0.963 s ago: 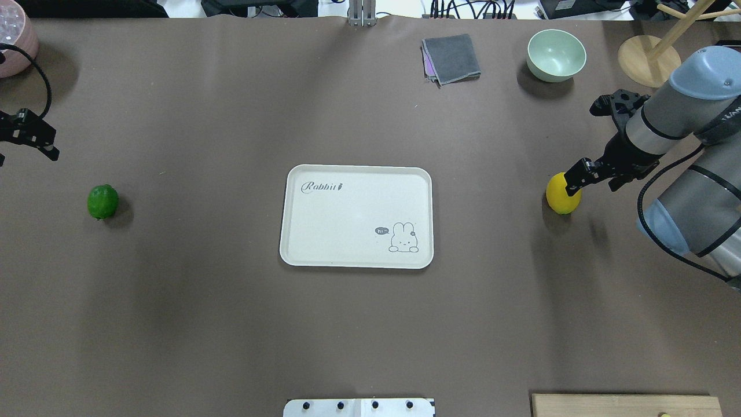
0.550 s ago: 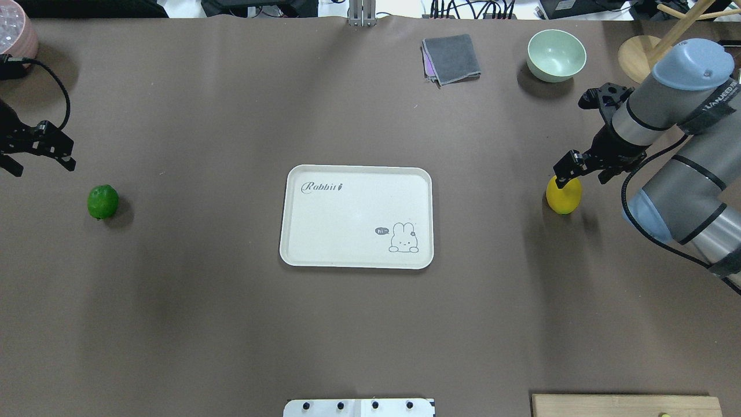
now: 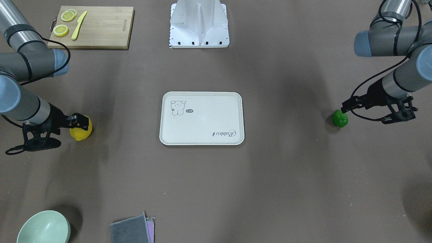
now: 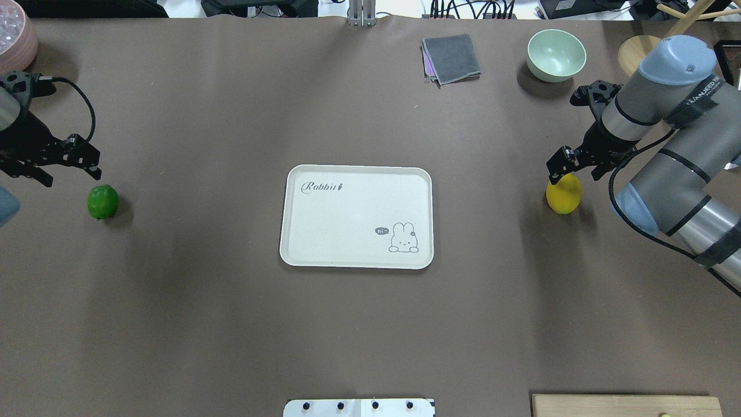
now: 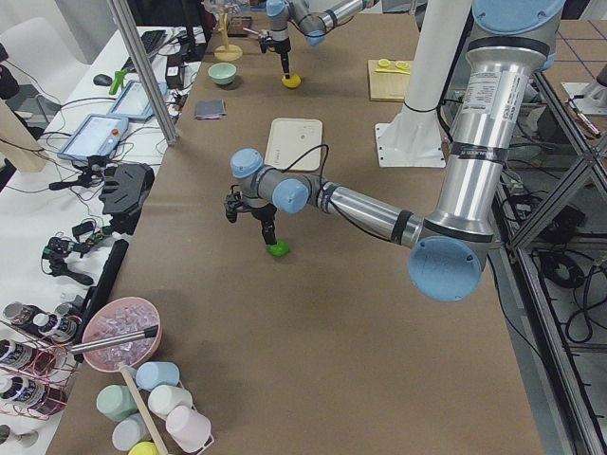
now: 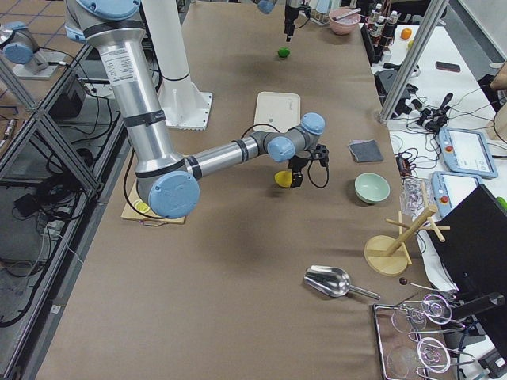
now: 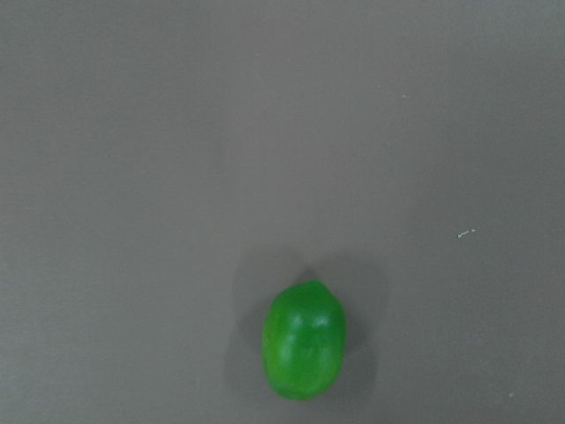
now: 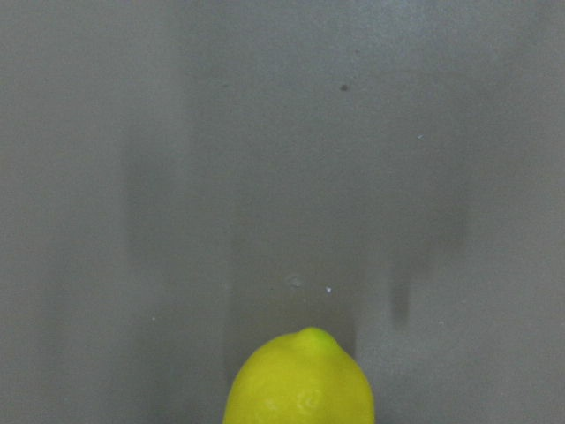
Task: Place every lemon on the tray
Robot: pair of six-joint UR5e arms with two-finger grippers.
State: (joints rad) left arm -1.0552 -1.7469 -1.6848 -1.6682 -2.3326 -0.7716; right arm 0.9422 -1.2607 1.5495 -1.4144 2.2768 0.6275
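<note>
Yellow lemon [image 4: 563, 194] lies on the surface [image 4: 359, 336] well to the robot's right of the tray [image 4: 356, 169]. Green lemon [image 4: 103, 201] lies on the same surface, well to the tray's left. The tray carries neither fruit, so no placement is complete. Right end effector [image 4: 575, 169] hangs directly over the yellow lemon with its jaws spread wide. The side view puts its tips very near the fruit's top, but contact cannot be confirmed. Left end effector [image 4: 69, 171] hangs well above the green lemon and a little toward its far side, also spread wide and holding nothing. The left wrist view shows that fruit low in frame, off centre. Assessment: the step in hand is the approach to grasp, under way on both arms at once, with the right arm seemingly the closer to its fruit. Next move, as judged: each end effector should centre over its lemon, descend until the jaws straddle the widest part, then close firmly. Both fruits are smooth and oval, so an off-centre pinch risks squeezing one out sideways or rolling it. After that comes a lift and a carry inward to the tray. Bowl [image 4: 556, 55] and folded cloth [image 4: 451, 58] stand toward the far edge, apart from either route.
</note>
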